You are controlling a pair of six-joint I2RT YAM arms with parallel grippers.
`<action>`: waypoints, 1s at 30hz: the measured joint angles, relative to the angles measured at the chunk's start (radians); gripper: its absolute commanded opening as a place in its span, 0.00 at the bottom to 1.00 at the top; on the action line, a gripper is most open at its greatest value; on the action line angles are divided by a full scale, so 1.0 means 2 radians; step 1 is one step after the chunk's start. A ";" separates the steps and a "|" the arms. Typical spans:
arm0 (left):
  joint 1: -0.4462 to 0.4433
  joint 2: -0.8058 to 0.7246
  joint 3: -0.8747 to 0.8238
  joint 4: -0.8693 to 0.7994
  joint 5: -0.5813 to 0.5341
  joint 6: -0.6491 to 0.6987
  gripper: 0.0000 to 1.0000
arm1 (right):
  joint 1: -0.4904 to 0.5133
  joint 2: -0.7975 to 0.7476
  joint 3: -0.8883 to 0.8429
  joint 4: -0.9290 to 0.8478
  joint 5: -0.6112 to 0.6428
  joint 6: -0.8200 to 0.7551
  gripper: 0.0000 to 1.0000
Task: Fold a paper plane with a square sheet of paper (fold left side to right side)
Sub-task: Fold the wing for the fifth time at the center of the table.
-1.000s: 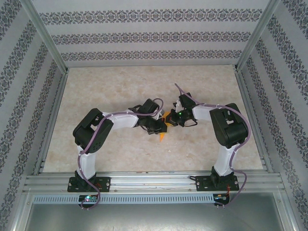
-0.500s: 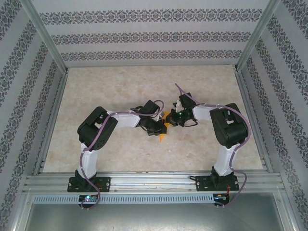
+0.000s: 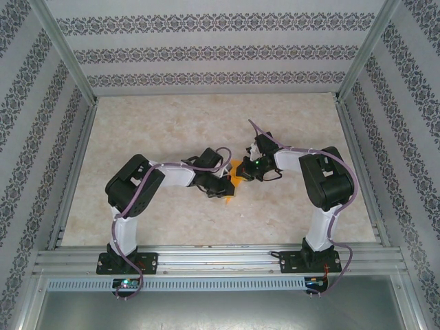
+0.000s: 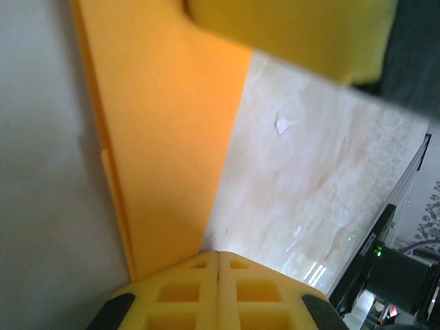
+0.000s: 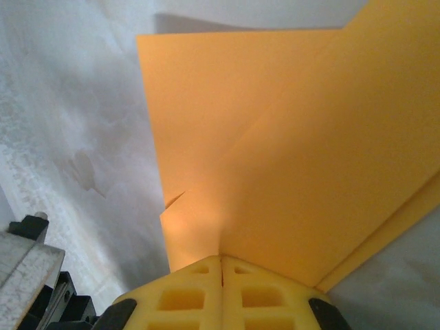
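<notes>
left pincer (image 4: 218,265) and right pincer (image 5: 221,265) both tight on the folded orange paper (image 5: 289,151); middle of the table (image 3: 172,124)

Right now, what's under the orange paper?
Marbled table shows beside the orange paper. The patch directly beneath is covered by the sheet, clamped by the left gripper and right gripper.

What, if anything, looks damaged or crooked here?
The paper has a small nick, maybe a tear or a stray corner, on its edge close to the shut right gripper, seen from the right wrist. Nothing else stands out.
</notes>
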 measured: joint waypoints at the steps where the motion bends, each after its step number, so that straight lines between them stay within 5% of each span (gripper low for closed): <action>1: 0.000 -0.003 -0.005 0.001 0.002 0.004 0.00 | -0.001 0.000 0.000 -0.002 -0.001 -0.002 0.00; 27: -0.002 -0.098 -0.099 -0.008 0.011 0.032 0.00 | -0.011 0.014 0.023 -0.026 -0.021 -0.014 0.00; 30: 0.004 -0.135 -0.105 -0.001 0.002 0.032 0.00 | -0.014 0.012 0.027 -0.030 -0.020 -0.014 0.06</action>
